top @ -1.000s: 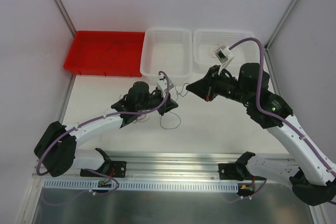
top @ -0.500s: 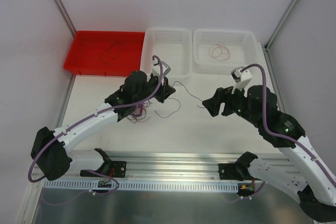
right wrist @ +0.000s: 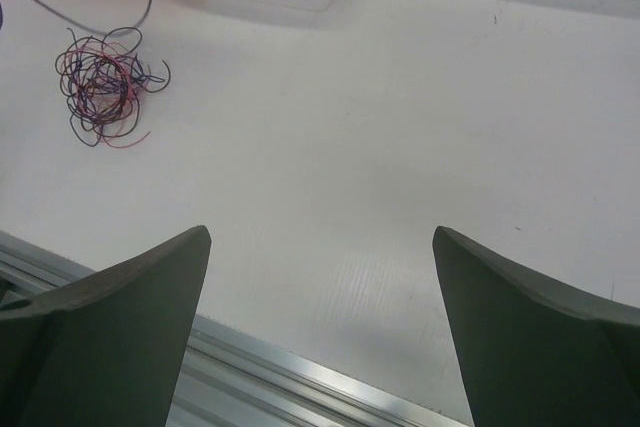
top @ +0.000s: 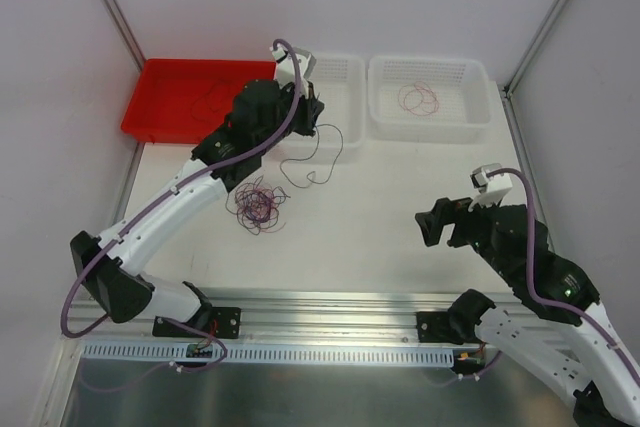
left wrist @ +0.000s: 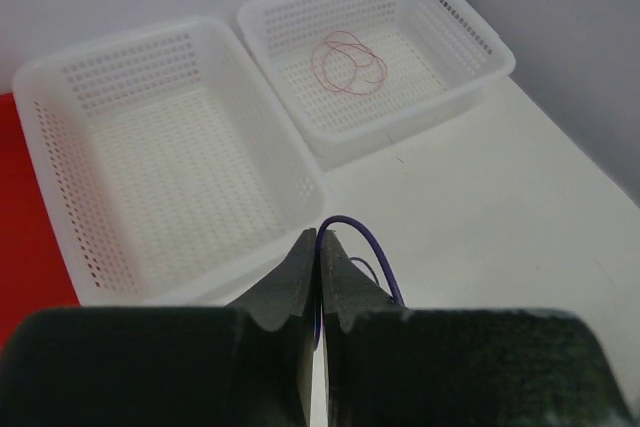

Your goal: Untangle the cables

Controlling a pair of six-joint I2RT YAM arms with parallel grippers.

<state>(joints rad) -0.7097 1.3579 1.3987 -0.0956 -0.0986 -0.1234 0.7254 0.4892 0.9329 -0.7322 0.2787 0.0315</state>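
Note:
My left gripper (top: 314,119) is shut on a dark purple cable (top: 322,155) and holds it above the front edge of the middle white basket (top: 342,60); the strand hangs down in loops to the table. In the left wrist view the fingers (left wrist: 300,277) pinch that purple cable (left wrist: 366,234) at their tips. A tangle of red, black and purple cables (top: 260,204) lies on the table below the left arm, also in the right wrist view (right wrist: 100,82). My right gripper (top: 446,227) is open and holds nothing, high over the table at the near right (right wrist: 320,277).
The right white basket (top: 430,128) holds a single red cable (top: 418,99). A red tray (top: 165,119) at the back left holds a thin cable (top: 215,99). A metal rail (top: 330,307) runs along the table's near edge.
The left gripper rose and moved back toward the middle basket, lifting the purple cable. The right gripper opened, let go, and drew back to the near right.

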